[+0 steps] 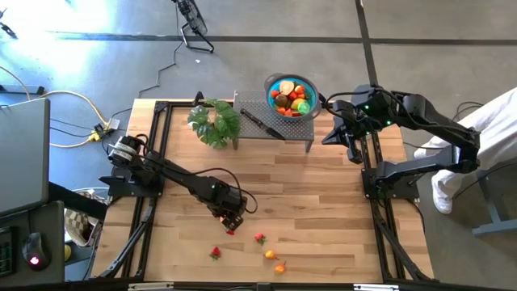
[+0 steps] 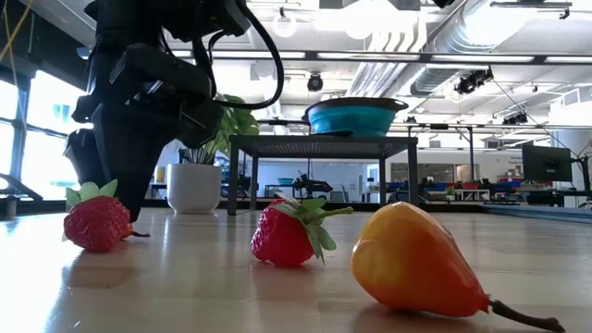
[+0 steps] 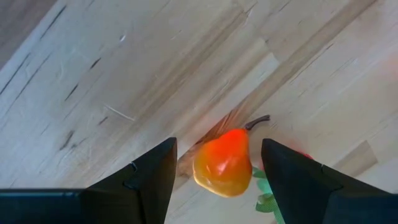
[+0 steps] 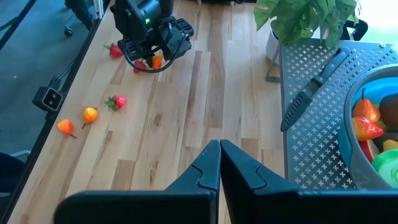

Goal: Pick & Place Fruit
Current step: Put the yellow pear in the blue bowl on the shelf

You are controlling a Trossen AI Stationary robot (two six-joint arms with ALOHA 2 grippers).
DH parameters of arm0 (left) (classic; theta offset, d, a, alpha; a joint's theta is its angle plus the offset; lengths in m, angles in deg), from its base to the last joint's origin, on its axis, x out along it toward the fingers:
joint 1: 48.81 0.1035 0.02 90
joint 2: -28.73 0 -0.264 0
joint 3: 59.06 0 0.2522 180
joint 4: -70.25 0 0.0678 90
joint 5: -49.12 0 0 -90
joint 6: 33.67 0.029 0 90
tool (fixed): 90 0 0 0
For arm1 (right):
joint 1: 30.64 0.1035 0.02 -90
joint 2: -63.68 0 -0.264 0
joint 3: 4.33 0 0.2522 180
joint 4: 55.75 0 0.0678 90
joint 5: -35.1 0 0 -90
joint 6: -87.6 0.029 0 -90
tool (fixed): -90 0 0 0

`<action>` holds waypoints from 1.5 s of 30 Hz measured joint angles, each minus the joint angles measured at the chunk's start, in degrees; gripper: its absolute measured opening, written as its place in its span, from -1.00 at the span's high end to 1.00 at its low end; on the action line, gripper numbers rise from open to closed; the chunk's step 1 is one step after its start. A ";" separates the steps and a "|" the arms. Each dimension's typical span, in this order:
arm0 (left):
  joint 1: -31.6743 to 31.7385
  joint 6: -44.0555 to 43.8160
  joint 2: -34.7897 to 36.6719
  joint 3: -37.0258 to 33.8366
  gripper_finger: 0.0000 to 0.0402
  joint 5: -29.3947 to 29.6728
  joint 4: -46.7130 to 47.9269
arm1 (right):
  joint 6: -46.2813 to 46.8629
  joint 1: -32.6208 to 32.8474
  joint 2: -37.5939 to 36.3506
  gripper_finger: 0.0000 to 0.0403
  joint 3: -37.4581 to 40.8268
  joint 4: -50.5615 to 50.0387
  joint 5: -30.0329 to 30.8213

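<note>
The left tool (image 1: 232, 220) hangs low over the worktop's (image 1: 323, 202) near half, fingers spread either side of an orange-red toy pear (image 3: 224, 163) that lies on the wood between them, not gripped; a strawberry (image 3: 264, 186) beside it is mostly hidden. Four fruits lie loose near the front edge: two strawberries (image 1: 215, 253) (image 1: 259, 238) and two orange pieces (image 1: 270, 255) (image 1: 279, 268). The blue bowl (image 1: 289, 81) on the mesh rack (image 1: 266, 125) holds more, too crowded to count. The right tool (image 4: 219, 163), shut and empty, waits by the rack. No writing is readable.
</note>
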 joint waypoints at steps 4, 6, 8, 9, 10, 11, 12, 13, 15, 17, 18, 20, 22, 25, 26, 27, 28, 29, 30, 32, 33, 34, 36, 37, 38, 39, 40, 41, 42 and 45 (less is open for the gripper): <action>0.00 0.00 0.00 0.01 -0.09 -0.02 0.02 | 0.01 0.01 0.00 0.98 0.00 0.00 0.00; 0.00 -0.01 0.00 0.00 -0.01 -0.02 0.01 | 0.00 0.00 0.00 0.98 0.00 0.00 0.00; 0.00 -0.02 0.00 0.00 0.09 -0.02 0.01 | 0.02 -0.01 0.00 0.98 0.00 0.00 0.00; 0.00 -0.02 0.00 0.02 0.14 -0.02 0.02 | 0.02 0.00 0.00 0.98 0.00 0.00 0.00; 0.00 -0.04 0.00 0.00 0.19 -0.02 0.02 | 0.02 0.00 0.00 0.98 0.00 0.00 0.00; 0.00 -0.12 0.00 0.02 0.23 -0.02 0.02 | 0.02 0.01 0.00 0.98 0.00 0.00 0.00; 0.00 -0.22 0.00 0.00 0.28 -0.04 0.02 | 0.00 0.01 0.00 0.98 0.00 0.00 0.00; 0.00 -0.23 0.00 0.00 0.31 -0.04 0.02 | 0.02 0.01 0.00 0.98 0.00 0.00 0.00; 0.00 -0.24 0.00 0.01 0.38 -0.05 0.02 | 0.02 0.01 0.00 0.98 0.00 0.00 0.00; 0.00 -0.24 0.01 0.02 0.41 -0.07 0.02 | 0.01 -0.01 0.00 0.98 0.00 0.00 0.00; 0.00 -0.24 0.02 0.00 0.42 -0.07 0.02 | 0.02 -0.01 0.00 0.98 0.00 0.00 0.00; 0.00 -0.24 0.02 0.00 0.42 -0.07 0.04 | 0.00 0.01 0.00 0.98 0.00 0.00 0.00; 0.00 -0.20 0.02 0.01 0.42 -0.07 0.31 | 0.00 0.01 0.00 0.98 0.00 -0.02 0.00; 0.04 -0.17 0.09 0.02 0.41 -0.07 1.30 | 0.00 -0.01 0.00 0.98 0.00 0.00 0.00; 0.07 -0.17 0.09 0.02 0.41 -0.01 1.59 | 0.00 0.01 0.00 0.98 0.00 0.00 0.00; 0.07 -0.15 0.09 0.02 0.41 0.02 1.66 | 0.00 0.01 0.00 0.98 0.00 0.00 0.00; 0.07 -0.15 0.09 0.02 0.41 0.04 1.66 | -0.01 0.01 0.00 0.98 0.00 0.00 0.00; 0.07 -0.15 0.09 0.02 0.41 0.04 1.66 | -0.21 0.00 0.00 0.98 0.00 0.00 0.00; 0.07 -0.15 0.09 0.02 0.41 0.05 1.66 | -0.31 0.00 0.00 0.98 0.00 0.00 0.00; 0.07 -0.13 0.09 0.02 0.41 0.07 1.66 | -0.37 0.01 0.00 0.98 0.00 0.00 0.00; 0.07 -0.13 0.09 0.02 0.41 0.07 1.66 | -0.39 0.01 0.00 0.98 0.00 0.00 0.00; 0.07 -0.13 0.09 0.02 0.41 0.07 1.66 | -0.39 0.01 0.00 0.98 0.00 0.00 0.00; 0.07 -0.09 0.09 0.02 0.41 0.11 1.66 | -0.39 -0.01 0.00 0.98 0.00 0.00 -0.16; 0.07 -0.02 0.09 0.02 0.41 0.11 1.66 | -0.42 -0.01 0.00 0.98 0.00 0.00 -0.49; 0.07 0.00 0.09 0.02 0.41 0.13 1.66 | -0.42 0.01 0.00 0.98 0.00 0.00 -1.08; 0.07 0.02 0.09 0.02 0.41 0.15 1.66 | -0.44 -0.01 0.00 0.98 0.00 0.00 -2.04; 0.07 0.09 0.09 0.02 0.41 0.17 1.66 | -0.65 -0.01 0.00 0.98 0.00 0.02 -3.12; 0.11 0.51 0.09 0.02 0.41 0.14 1.68 | -1.20 0.01 0.00 0.98 0.00 0.00 -4.51; 0.45 1.14 0.09 0.02 0.41 -0.01 1.71 | -1.84 -0.01 0.00 0.98 0.00 0.00 -6.15; 1.94 2.66 0.09 0.02 0.42 -2.41 3.10 | -3.29 0.03 0.00 0.98 0.00 0.07 -12.07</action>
